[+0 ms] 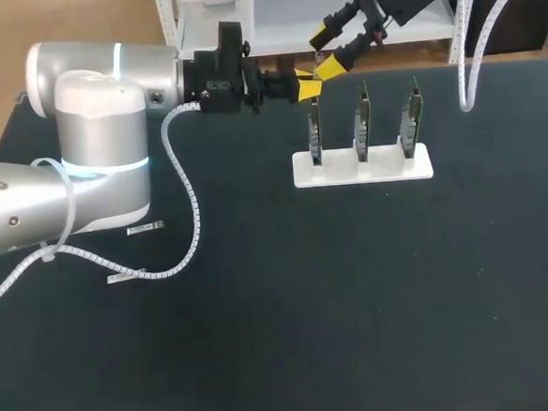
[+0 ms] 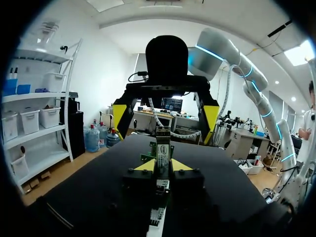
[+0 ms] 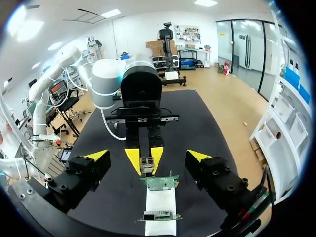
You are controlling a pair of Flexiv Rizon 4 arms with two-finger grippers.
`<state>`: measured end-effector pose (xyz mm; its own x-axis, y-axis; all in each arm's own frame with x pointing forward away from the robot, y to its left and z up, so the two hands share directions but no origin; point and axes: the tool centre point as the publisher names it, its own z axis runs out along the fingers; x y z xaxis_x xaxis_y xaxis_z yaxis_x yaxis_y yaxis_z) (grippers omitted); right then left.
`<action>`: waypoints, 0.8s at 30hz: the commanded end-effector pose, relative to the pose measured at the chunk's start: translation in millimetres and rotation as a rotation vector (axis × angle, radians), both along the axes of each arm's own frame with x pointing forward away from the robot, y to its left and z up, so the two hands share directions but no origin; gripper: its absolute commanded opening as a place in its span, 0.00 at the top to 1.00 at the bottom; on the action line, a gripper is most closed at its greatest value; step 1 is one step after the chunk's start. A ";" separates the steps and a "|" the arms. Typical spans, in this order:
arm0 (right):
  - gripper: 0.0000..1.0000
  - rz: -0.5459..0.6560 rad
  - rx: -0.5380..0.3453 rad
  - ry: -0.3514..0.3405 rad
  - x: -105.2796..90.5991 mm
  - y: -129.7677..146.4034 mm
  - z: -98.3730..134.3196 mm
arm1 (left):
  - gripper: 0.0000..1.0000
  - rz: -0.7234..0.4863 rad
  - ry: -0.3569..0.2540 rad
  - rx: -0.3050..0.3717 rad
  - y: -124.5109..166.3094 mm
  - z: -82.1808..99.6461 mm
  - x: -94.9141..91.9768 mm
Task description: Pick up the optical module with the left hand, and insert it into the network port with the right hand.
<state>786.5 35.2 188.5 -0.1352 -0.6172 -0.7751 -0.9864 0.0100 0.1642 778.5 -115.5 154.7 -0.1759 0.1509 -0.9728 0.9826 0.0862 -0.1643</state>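
Over black table [image 1: 356,303], wrist views alone show left fingers [image 3: 132,158] pinching the optical module [image 3: 146,164]; right fingers [image 3: 98,155] gape wide.

The left pincer [image 2: 162,168] clamps the labelled optical module [image 2: 163,146] between its yellow tips above the black tabletop [image 2: 89,192]. Just ahead, the right pincer [image 2: 165,117] faces it, fingers spread wide.
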 end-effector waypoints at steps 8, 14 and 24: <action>0.00 -0.007 -0.005 0.001 -0.8 -0.3 -1.9 | 1.00 0.006 -0.002 -0.001 -0.1 -0.2 -1.8; 1.00 -0.013 -0.001 -0.001 -1.2 -0.8 -3.0 | 1.00 0.006 -0.002 -0.001 -0.1 -0.2 -1.8; 1.00 -0.033 -0.004 -0.005 -3.2 -2.9 -3.6 | 1.00 0.006 -0.002 -0.001 -0.1 -0.2 -1.8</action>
<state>788.9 33.3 184.7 -0.1517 -0.6163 -0.7728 -0.9854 0.0333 0.1669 778.5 -115.5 154.7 -0.1759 0.1509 -0.9728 0.9826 0.0863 -0.1643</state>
